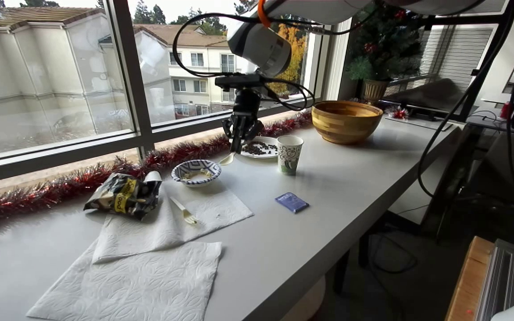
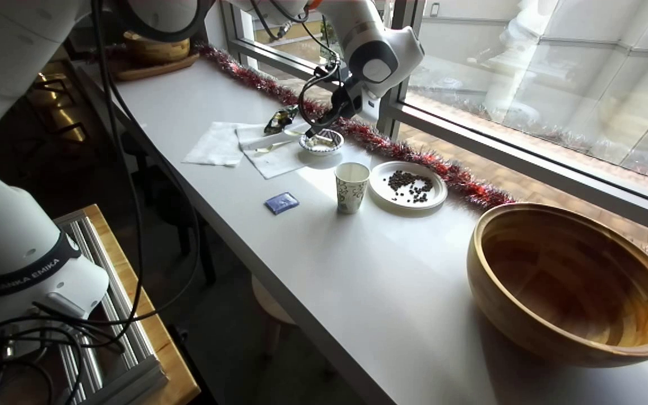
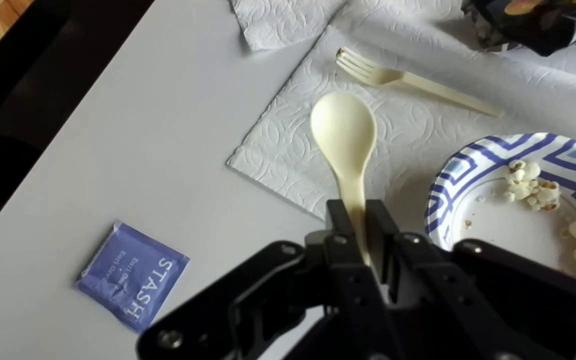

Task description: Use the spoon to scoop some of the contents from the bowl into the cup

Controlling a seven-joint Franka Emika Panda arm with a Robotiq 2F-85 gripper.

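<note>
A pale cream spoon (image 3: 344,127) is clamped by its handle in my gripper (image 3: 352,210), with the black fingers close on both sides. Its hollow looks bare and points away from the gripper. The bowl (image 3: 440,200), white paper with a blue pattern, lies to the right in the wrist view, partly cut off and behind the arm's linkage. Several popcorn pieces (image 3: 523,182) sit inside it. In an exterior view the spoon's tip (image 1: 227,159) hangs just beside the bowl (image 1: 196,182). The pale cup (image 1: 289,156) with a leafy print stands upright, apart from the gripper, also in an exterior view (image 2: 351,194).
A plate (image 2: 439,197) of dark beans stands next to the cup. Paper towels (image 1: 159,276) bear a cream fork (image 3: 418,82). Also around are a snack bag (image 1: 123,196), a blue tea packet (image 3: 133,277), a large wooden bowl (image 1: 346,125) and tinsel (image 1: 60,191) along the window.
</note>
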